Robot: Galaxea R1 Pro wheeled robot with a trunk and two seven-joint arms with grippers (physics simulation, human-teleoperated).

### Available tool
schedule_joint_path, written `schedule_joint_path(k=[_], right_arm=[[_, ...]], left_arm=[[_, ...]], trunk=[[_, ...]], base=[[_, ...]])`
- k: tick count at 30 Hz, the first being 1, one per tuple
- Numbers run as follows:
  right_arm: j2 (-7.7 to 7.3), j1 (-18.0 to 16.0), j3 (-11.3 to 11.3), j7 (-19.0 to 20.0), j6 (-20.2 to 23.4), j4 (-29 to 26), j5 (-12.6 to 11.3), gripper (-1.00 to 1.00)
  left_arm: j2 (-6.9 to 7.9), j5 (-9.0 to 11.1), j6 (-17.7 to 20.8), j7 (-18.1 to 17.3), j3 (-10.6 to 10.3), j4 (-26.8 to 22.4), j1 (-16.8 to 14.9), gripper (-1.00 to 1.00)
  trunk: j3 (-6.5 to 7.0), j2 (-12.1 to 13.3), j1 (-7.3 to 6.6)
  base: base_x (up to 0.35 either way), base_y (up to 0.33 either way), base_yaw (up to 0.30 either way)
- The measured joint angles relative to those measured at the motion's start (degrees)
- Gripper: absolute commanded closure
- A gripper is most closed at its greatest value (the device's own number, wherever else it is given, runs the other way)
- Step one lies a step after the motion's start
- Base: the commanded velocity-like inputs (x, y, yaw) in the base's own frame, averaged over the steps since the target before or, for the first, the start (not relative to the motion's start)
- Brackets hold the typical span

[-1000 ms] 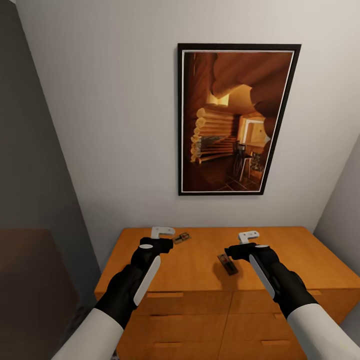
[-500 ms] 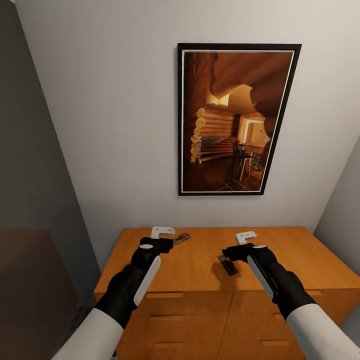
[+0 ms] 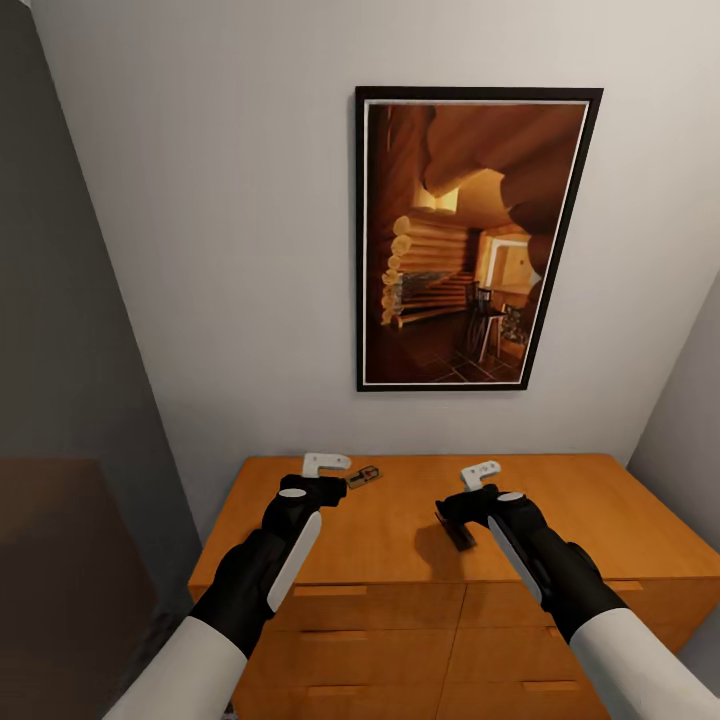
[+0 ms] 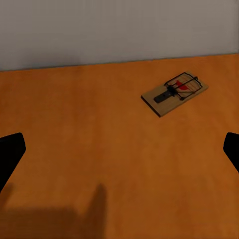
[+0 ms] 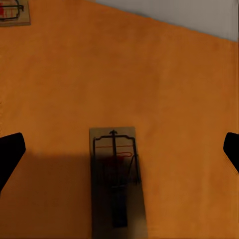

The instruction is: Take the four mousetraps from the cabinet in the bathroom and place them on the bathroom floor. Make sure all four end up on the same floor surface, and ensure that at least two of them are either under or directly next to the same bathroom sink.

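Two mousetraps, one far left [image 3: 364, 476] and one nearer [image 3: 456, 530], one cabinet [image 3: 620, 500], one framed picture [image 3: 470, 240], two arms

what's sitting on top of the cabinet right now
Two mousetraps lie on the cabinet top: one near the back wall, one below the right end effector. Drawer contents are hidden.

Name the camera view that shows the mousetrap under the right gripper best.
The right wrist view: the mousetrap lies centred, wire and red spot legible. The head view has it small and dark, partly behind the right gripper.
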Motion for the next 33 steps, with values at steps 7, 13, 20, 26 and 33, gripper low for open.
schedule_joint_path(k=[7,13,20,26,33], right_arm=[[0.01,0.04,-0.04,0.09,-1.9,0.0,0.07,-1.0],[0.01,0.01,-0.04,0.1,-2.27,0.0,0.08,-1.0],[0.02,-0.01,-0.03,0.1,-2.34,0.02,0.09,-1.0],[0.01,0.01,-0.04,0.1,-2.32,0.01,0.09,-1.0],[0.01,0.02,-0.04,0.1,-2.33,0.0,0.08,-1.0]], left_arm=[[0.0,0.0,0.0,0.02,0.0,0.01,0.0,-1.0],[0.0,0.0,0.0,0.01,0.0,0.0,0.0,-1.0],[0.0,-0.04,0.02,-0.02,0.03,-0.01,0.01,-1.0],[0.0,-0.01,0.0,0.01,0.01,0.0,0.0,-1.0],[0.0,-0.08,0.0,0.0,0.0,0.03,0.0,-1.0]], trunk=[[0.0,0.0,0.0],[0.0,0.0,0.0],[0.0,0.0,0.0],[0.0,0.0,0.0],[0.0,0.0,0.0]], base=[[0.0,0.0,0.0],[0.0,0.0,0.002],[0.0,0.0,0.139],[0.0,0.0,0.088],[0.0,0.0,0.017]])
